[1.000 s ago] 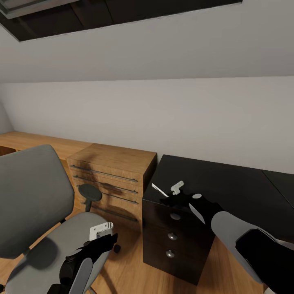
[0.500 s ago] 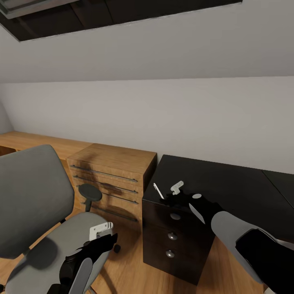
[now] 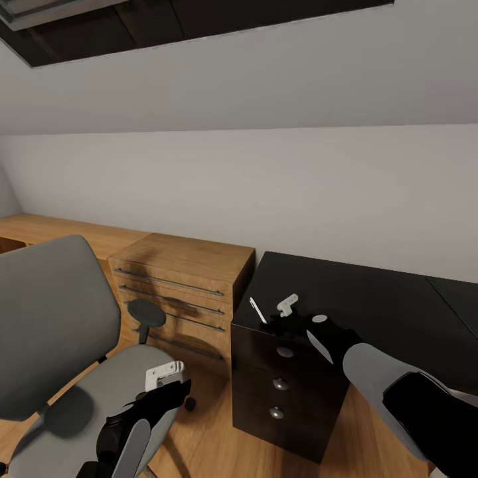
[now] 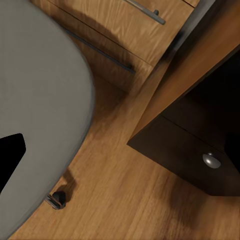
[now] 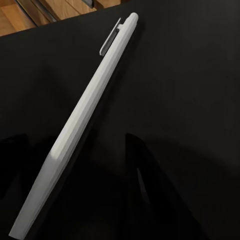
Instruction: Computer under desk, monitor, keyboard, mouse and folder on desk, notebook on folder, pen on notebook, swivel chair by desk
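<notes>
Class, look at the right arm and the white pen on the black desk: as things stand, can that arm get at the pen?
Probably yes. The right gripper sits over the desk corner, with the pen just beside its fingers and nothing between them.

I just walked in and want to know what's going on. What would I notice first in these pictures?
Probably the thin white pen, lying alone near the corner of the glossy black desk, right by the robot's right end effector. Next, the big grey swivel chair at the left, with the left end effector hovering over its seat. Between them stands a light wooden cabinet against the pale wall.
</notes>
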Available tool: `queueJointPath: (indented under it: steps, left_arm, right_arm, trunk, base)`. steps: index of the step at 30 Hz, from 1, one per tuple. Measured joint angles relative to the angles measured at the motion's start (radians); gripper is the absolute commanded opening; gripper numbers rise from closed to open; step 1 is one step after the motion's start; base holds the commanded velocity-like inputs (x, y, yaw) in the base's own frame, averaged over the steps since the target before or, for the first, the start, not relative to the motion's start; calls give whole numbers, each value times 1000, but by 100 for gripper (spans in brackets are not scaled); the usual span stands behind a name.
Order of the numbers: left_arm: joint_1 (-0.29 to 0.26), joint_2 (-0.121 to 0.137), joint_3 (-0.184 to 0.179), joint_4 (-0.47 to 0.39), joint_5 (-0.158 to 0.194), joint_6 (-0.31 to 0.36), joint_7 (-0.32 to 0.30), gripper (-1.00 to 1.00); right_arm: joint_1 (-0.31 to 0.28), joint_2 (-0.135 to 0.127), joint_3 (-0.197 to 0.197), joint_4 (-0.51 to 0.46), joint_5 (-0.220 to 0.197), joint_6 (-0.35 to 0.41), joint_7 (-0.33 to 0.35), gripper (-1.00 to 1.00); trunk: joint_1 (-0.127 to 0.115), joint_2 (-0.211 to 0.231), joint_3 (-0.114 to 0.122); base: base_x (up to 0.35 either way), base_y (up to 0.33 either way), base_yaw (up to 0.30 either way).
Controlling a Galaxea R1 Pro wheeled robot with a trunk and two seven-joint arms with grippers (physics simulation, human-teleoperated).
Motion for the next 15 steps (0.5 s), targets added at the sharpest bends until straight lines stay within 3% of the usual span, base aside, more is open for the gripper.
queueJointPath:
  steps: [15]
  left_arm:
    - [0,0,-1,0,0,0,0,100]
  right_arm:
    - [0,0,2,0,-8,2,-1,-100]
  trunk:
    - [0,0,0]
  base:
    - [0,0,0]
